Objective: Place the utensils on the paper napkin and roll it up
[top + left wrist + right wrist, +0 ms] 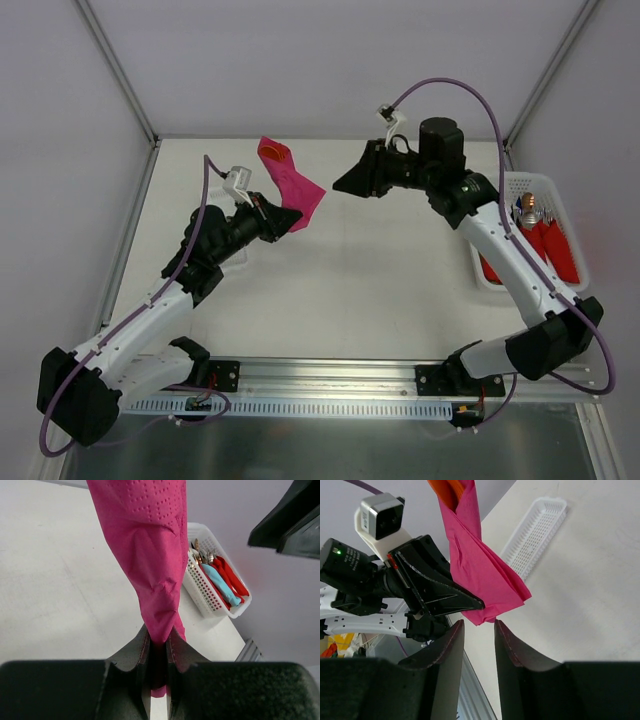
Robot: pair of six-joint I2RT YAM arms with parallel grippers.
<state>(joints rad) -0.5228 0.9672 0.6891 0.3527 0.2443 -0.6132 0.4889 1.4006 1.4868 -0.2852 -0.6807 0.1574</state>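
Observation:
The paper napkin (295, 190) is a magenta-pink rolled bundle held up off the table, its top end tilted toward the back. My left gripper (288, 218) is shut on its lower end; in the left wrist view the napkin (150, 555) rises from between the pinched fingers of that gripper (160, 632). Something orange (480, 575) shows at the open top of the roll; I cannot tell whether it is the spoon, the fork or the inside of the roll itself. My right gripper (340, 185) hovers to the right of the roll. That gripper (476, 625) is open, with the roll's lower end just beyond its tips.
A white slotted basket (530, 185) at the table's right edge holds red bundles (555, 250) and a teal bundle (220, 585) with metal utensils. A second, long white basket (535, 530) lies on the table past the roll. The left gripper body (430, 585) is close beside my right fingers.

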